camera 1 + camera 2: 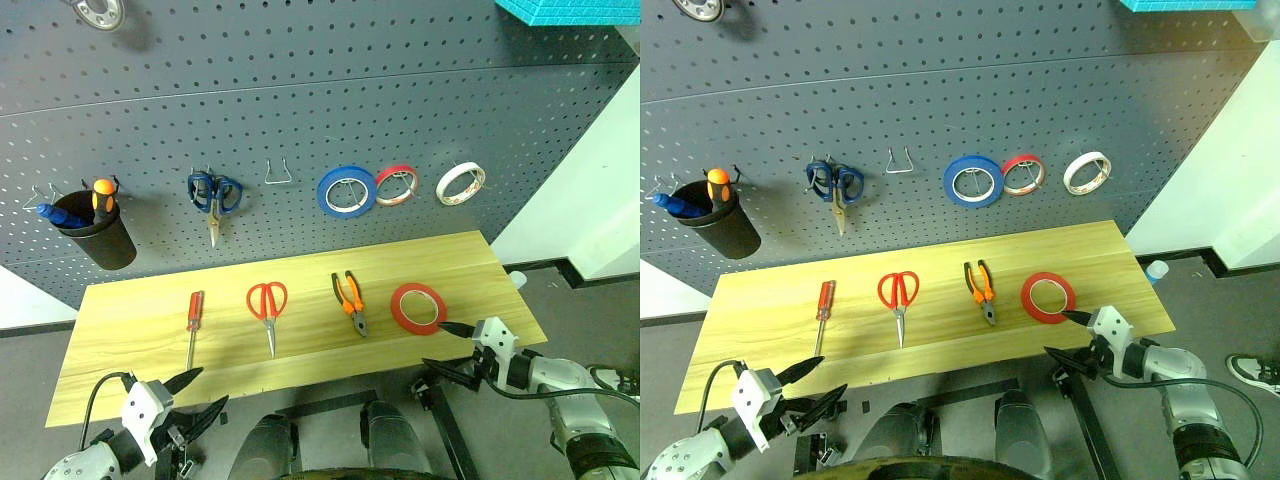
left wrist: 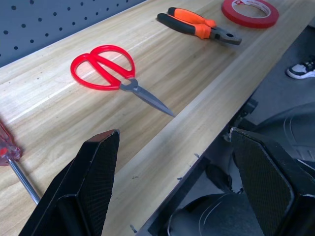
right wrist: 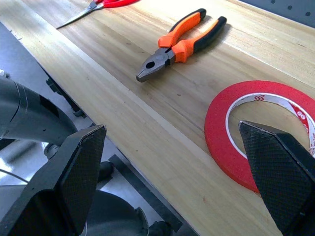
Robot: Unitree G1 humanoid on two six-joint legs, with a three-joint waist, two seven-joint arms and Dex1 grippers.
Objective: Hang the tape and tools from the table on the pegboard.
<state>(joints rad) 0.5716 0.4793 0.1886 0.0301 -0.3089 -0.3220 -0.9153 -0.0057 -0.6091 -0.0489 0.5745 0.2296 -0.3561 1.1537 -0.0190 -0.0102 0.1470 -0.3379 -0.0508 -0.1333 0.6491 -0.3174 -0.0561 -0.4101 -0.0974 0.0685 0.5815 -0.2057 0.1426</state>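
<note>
On the bench (image 1: 130,335), left to right, lie the red-handled screwdriver (image 1: 193,322), red scissors (image 1: 268,310), pliers (image 1: 350,302) and red tape (image 1: 418,307), below the pegboard (image 1: 300,110). Both claws hang released at the near edge: left claw (image 1: 195,395), right claw (image 1: 455,350) by the tape.

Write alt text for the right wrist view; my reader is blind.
The open right pincer hovers at the table edge, one finger over the flat red tape. Orange-and-black pliers lie beyond.
</note>
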